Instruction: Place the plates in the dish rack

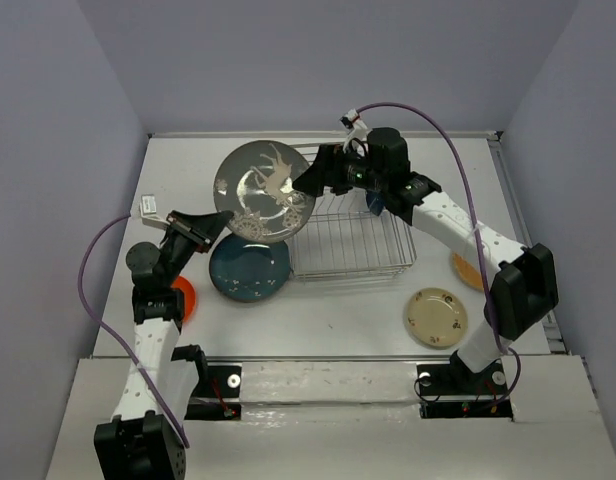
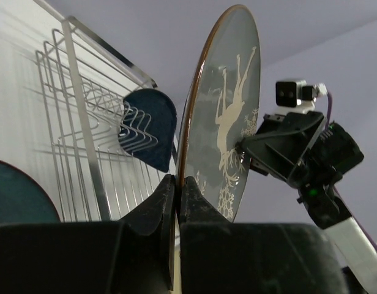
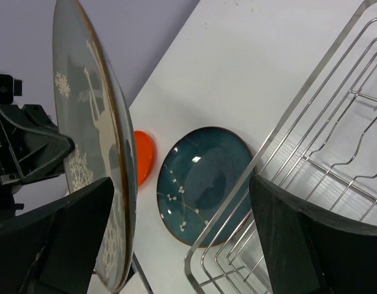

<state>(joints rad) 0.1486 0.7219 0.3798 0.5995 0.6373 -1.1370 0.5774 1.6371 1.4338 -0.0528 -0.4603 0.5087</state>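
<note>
My left gripper [image 1: 219, 223] [image 2: 177, 184] is shut on the left rim of the grey plate with the white deer motif [image 1: 263, 190] [image 2: 228, 122] [image 3: 93, 141]. It holds the plate roughly flat above the table, just left of the dish rack [image 1: 353, 240] [image 2: 84, 141] [image 3: 311, 122]. My right gripper [image 1: 313, 180] [image 3: 181, 184] stands open at the plate's opposite edge, with the rim just inside its left finger. A dark-blue leaf-shaped plate [image 1: 374, 203] [image 2: 152, 128] stands among the rack's prongs.
A teal plate [image 1: 250, 268] [image 3: 204, 184] lies flat against the rack's left side, and a small orange plate [image 1: 184, 297] [image 3: 142, 156] lies by my left arm. Right of the rack are a cream speckled plate [image 1: 435, 316] and a tan plate [image 1: 466, 270], half hidden by my right arm.
</note>
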